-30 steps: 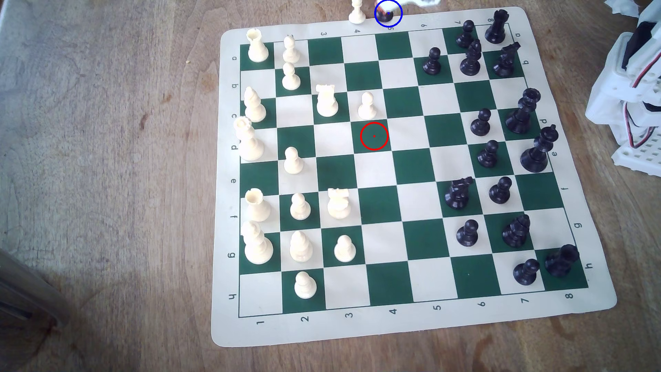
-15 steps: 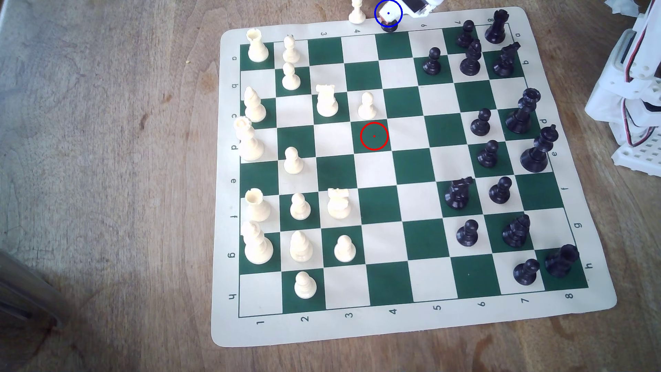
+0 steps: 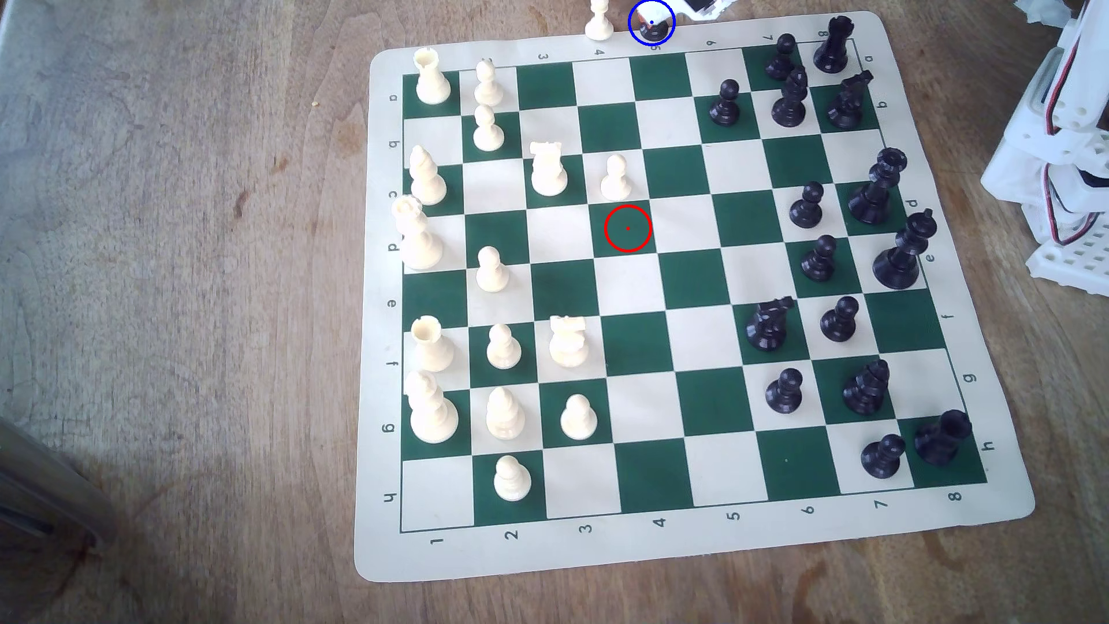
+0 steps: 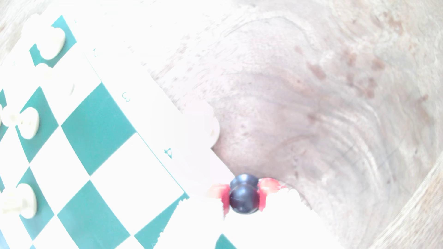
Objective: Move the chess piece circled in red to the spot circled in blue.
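Pawn (image 3: 654, 31) shifted into blue ring (image 3: 631, 33); wrist view: gripper (image 4: 244, 196) clamps it.

The mat rim (image 3: 690, 537) bears digits 1–8 and letters a–h.

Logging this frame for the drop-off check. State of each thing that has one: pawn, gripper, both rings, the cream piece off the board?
black pawn: upright, head pinched between the red pads, inside the blue ring.
gripper: shut on the pawn, not released.
blue ring: occupied by the pawn, off the board's far edge.
red ring: empty, on a green square.
cream pawn: upright, off the board, beside the blue ring, apart from the black pawn.
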### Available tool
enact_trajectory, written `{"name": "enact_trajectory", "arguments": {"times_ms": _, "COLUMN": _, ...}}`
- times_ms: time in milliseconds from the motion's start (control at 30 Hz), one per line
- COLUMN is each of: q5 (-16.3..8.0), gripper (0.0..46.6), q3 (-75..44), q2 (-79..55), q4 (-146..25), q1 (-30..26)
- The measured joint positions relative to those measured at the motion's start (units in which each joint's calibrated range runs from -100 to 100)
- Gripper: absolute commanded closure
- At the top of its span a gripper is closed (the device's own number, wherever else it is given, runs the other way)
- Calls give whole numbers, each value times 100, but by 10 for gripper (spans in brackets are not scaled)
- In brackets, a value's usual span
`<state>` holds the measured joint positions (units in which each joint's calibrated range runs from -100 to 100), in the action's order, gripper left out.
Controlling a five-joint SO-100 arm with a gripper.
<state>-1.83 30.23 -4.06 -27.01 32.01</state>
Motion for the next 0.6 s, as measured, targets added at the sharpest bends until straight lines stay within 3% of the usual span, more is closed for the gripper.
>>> {"name": "enact_trajectory", "arguments": {"times_ms": 100, "q5": -88, "gripper": 301, "q3": 0, "q2": -8, "q4": 64, "q1": 0}}
{"name": "enact_trajectory", "arguments": {"times_ms": 600, "q5": -54, "gripper": 306, "q3": 289, "q2": 419, "q4": -127, "q1": 133}}
